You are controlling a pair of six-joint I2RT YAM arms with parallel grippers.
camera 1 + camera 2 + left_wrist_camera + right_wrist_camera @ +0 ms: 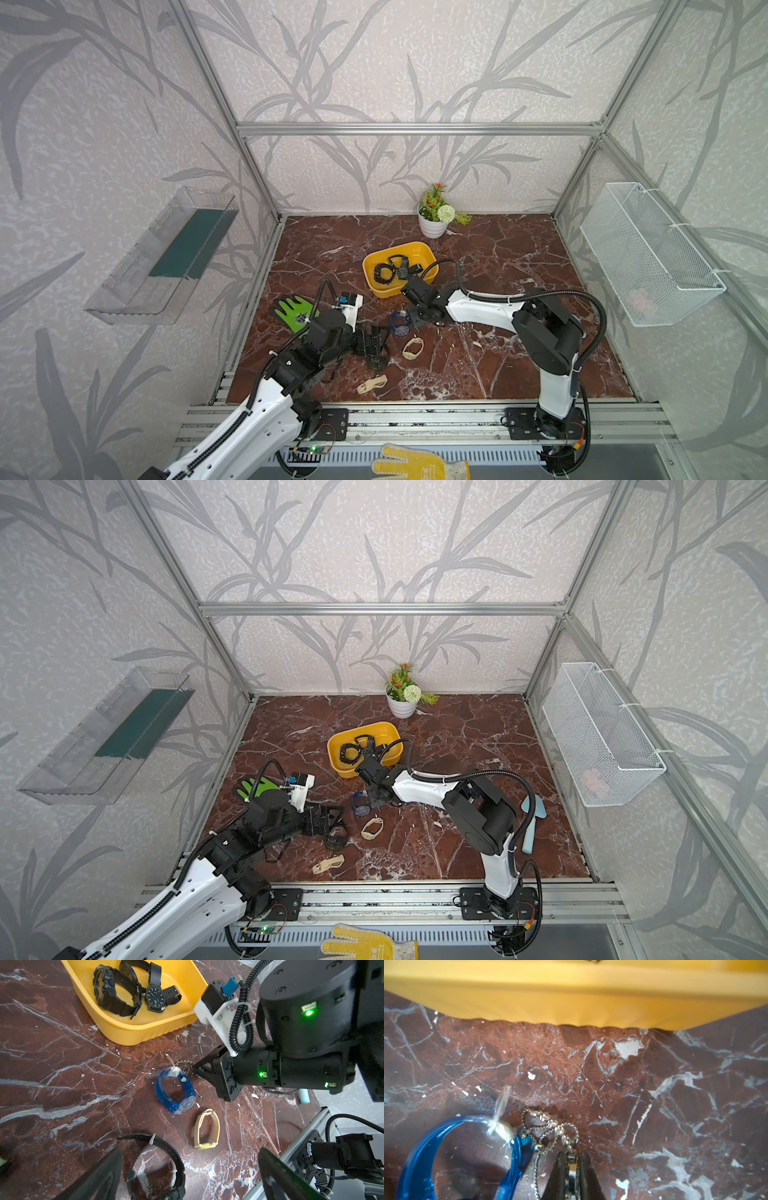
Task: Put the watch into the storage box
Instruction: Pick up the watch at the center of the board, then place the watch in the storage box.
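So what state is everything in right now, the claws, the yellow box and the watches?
Left gripper: open, over a black watch on the table.
Right gripper: shut on the silver chain watch.
Storage box: upright, three black watches inside.
Blue watch: strap looped, on the table.
Beige watch: buckled, on the table.

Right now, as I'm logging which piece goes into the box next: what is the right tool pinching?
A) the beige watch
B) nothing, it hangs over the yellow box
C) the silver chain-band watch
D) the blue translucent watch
C: in the right wrist view the right tool is shut on the silver chain-band watch, whose metal piece sits between its tips, while the blue watch lies beside it, outside the grip.
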